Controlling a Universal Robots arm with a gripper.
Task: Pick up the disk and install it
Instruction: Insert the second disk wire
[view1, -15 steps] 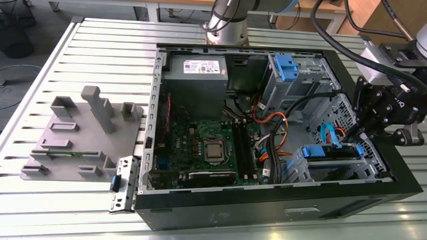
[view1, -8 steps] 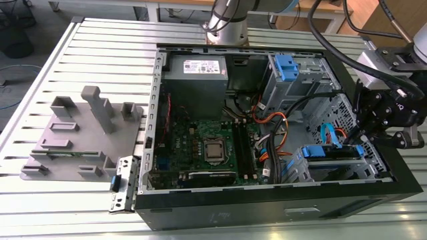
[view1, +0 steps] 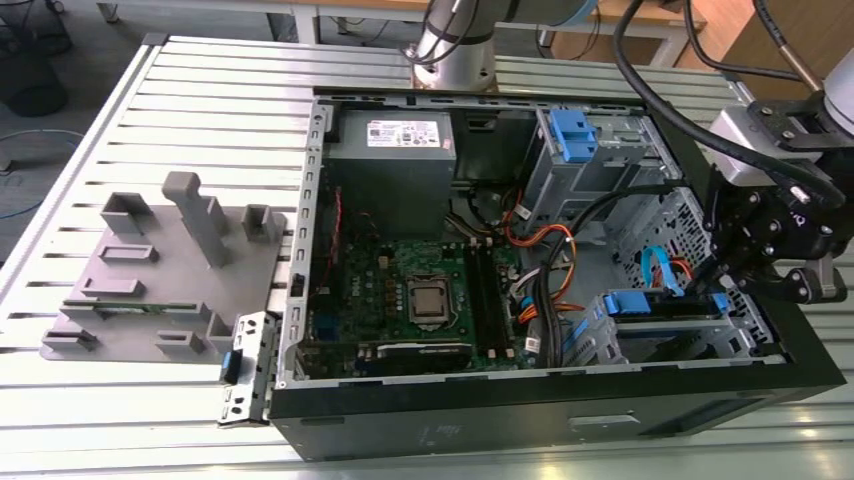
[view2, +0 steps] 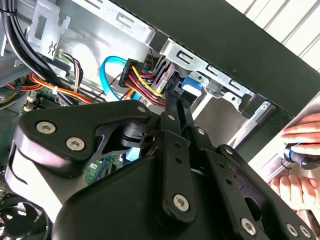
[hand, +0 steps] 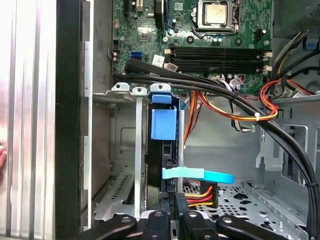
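Black gripper linkage crowds my second wrist view, its fingers pinched together beside the disk's blue end tab, so I judge it not clenched on the disk. That disk stands on edge in the drive cage at the case's front corner, blue bracket outward, looking seated or nearly so. Power and blue data cables hang just beside its rear end. A person's hands hold a dark object beyond the case's outer edge.
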